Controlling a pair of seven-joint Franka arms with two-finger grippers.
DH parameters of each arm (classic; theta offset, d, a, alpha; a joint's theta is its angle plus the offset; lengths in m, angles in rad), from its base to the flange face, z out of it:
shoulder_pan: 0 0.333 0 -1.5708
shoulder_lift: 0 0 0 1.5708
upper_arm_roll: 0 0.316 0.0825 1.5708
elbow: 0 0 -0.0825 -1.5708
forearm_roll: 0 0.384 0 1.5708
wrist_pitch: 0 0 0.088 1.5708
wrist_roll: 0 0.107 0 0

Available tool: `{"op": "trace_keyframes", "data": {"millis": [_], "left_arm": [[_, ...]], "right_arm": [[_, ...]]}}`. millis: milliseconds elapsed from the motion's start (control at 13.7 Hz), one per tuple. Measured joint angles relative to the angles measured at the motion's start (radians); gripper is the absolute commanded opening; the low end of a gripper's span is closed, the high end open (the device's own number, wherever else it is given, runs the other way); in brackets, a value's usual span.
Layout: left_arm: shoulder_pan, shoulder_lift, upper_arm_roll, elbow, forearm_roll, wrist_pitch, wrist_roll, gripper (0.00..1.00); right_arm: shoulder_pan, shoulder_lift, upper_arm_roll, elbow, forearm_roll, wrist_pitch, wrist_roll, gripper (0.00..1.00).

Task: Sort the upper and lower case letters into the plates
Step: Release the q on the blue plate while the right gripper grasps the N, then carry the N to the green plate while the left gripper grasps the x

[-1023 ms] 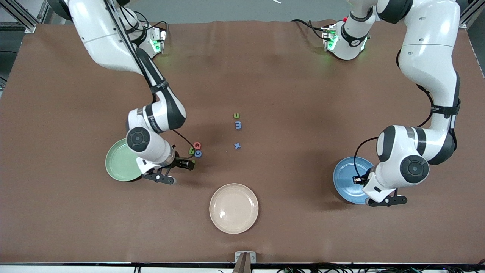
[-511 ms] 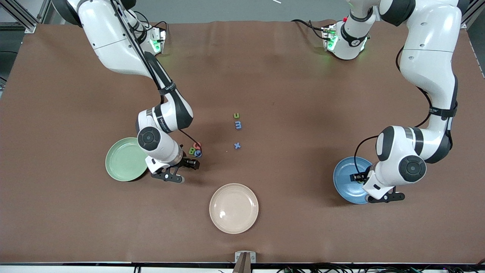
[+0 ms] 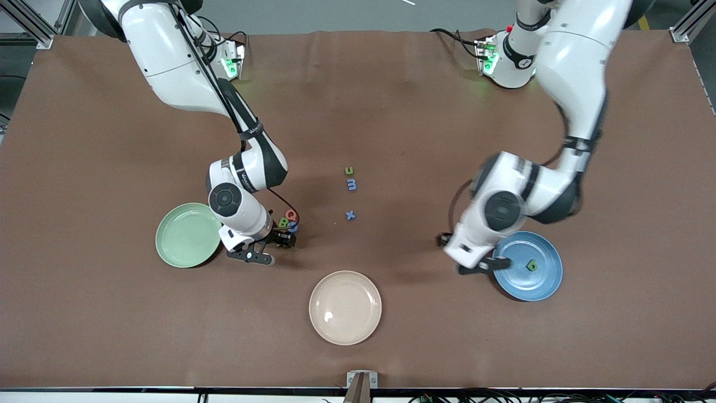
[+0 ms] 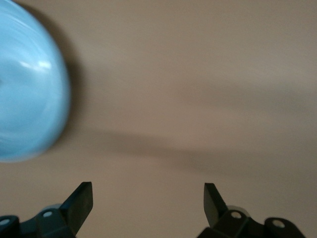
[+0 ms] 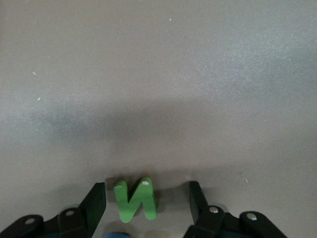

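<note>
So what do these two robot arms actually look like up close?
Both arms are glossy white, rounded shells with dark grey bands and round dark caps at the joints, and a thin black cable runs along each. Each ends in a black two-fingered tool: the left tool and the right tool. Green lights glow at their bases.

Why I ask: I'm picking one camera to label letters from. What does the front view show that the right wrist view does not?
Only the front view shows the green plate, blue plate holding a small letter, cream plate, the loose letters u, m, x, and the left tool. Only the right wrist view shows a green N between open fingers. Both show the right tool low over the brown table.
</note>
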Motion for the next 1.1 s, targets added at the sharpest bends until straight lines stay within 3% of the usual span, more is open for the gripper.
{"op": "trace_keyframes", "data": {"millis": [219,511,877,1096], "left_arm": [[-0.111,0.022,0.002,-0.012,0.001,0.105,-0.172,0.86],[-0.188,0.083,0.001,-0.017,0.001,0.198,-0.348,0.81],[-0.277,0.174,0.000,0.032,0.001,0.322,-0.537,0.74],[-0.306,0.203,0.001,0.074,0.001,0.322,-0.572,0.68]], "right_arm": [[0.009,-0.001,0.000,0.000,0.000,0.000,0.000,0.51],[0.010,-0.004,-0.006,0.000,0.000,-0.004,0.000,0.02],[-0.012,-0.012,-0.020,0.002,0.002,-0.030,-0.024,0.00],[-0.091,-0.049,-0.029,0.019,0.002,-0.168,-0.167,0.00]]}}
